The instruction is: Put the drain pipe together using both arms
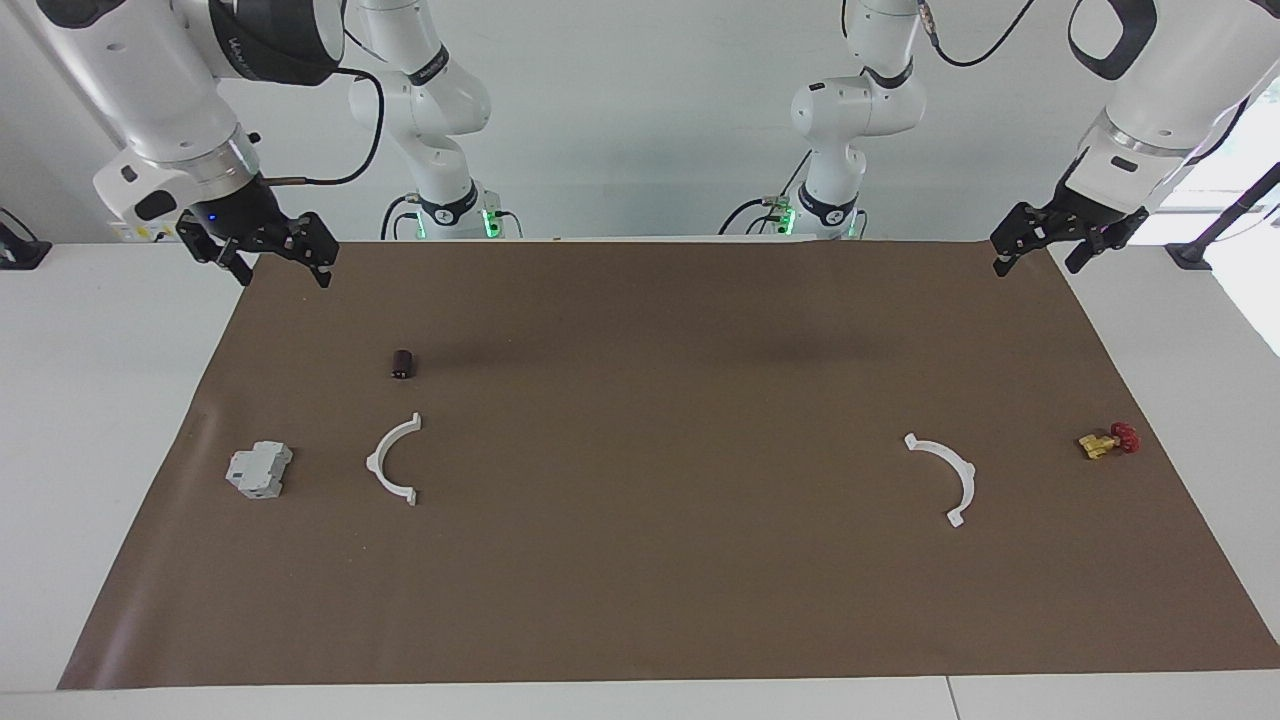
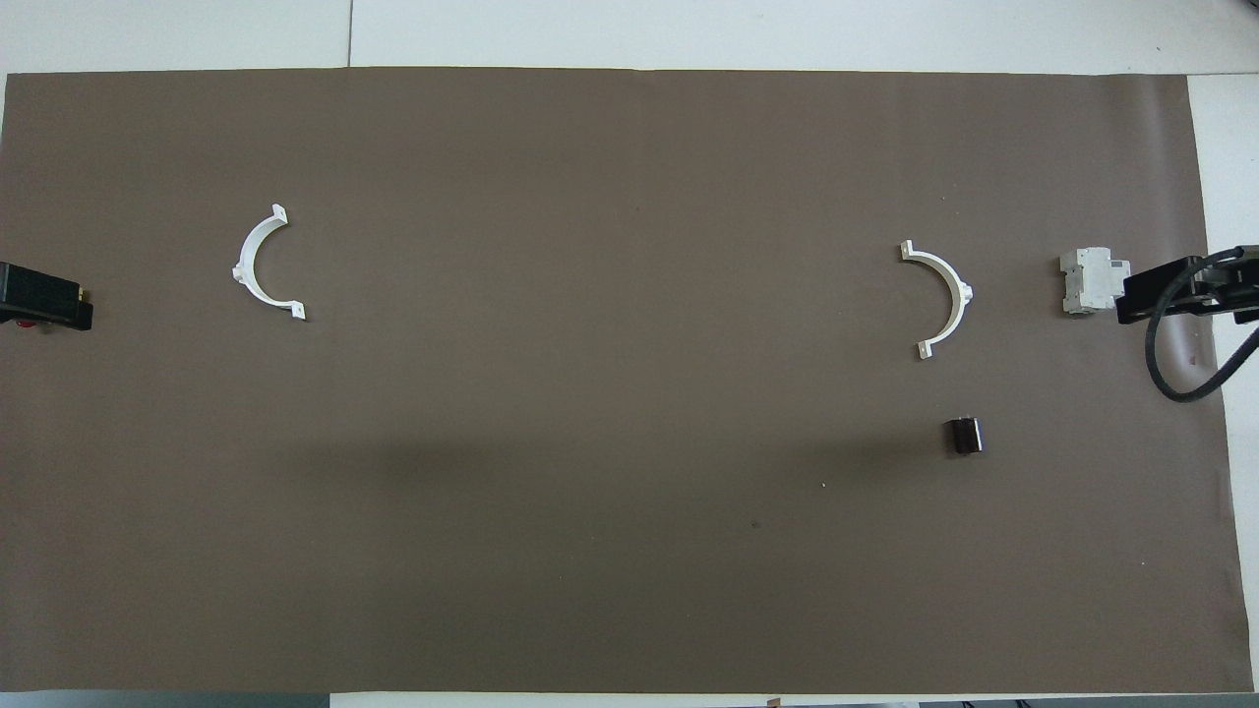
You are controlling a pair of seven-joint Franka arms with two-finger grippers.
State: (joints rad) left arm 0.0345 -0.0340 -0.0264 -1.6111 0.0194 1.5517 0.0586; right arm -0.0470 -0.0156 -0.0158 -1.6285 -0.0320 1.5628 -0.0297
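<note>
The drain pipe lies as two separate white half-ring arcs flat on the brown mat. One arc point(image 1: 390, 462) point(image 2: 944, 300) is toward the right arm's end. The other arc point(image 1: 945, 475) point(image 2: 261, 265) is toward the left arm's end. They are wide apart. My right gripper point(image 1: 282, 270) point(image 2: 1170, 295) hangs open and empty above the middle of the mat's short edge at its own end. My left gripper point(image 1: 1037, 265) point(image 2: 44, 300) hangs open and empty above the middle of the mat's short edge at its own end. Neither gripper touches anything.
A grey blocky box point(image 1: 258, 470) point(image 2: 1090, 282) sits beside the arc at the right arm's end. A small dark cylinder point(image 1: 403, 363) point(image 2: 964, 436) lies nearer to the robots than that arc. A yellow and red valve point(image 1: 1108, 441) lies beside the other arc, near the mat's edge.
</note>
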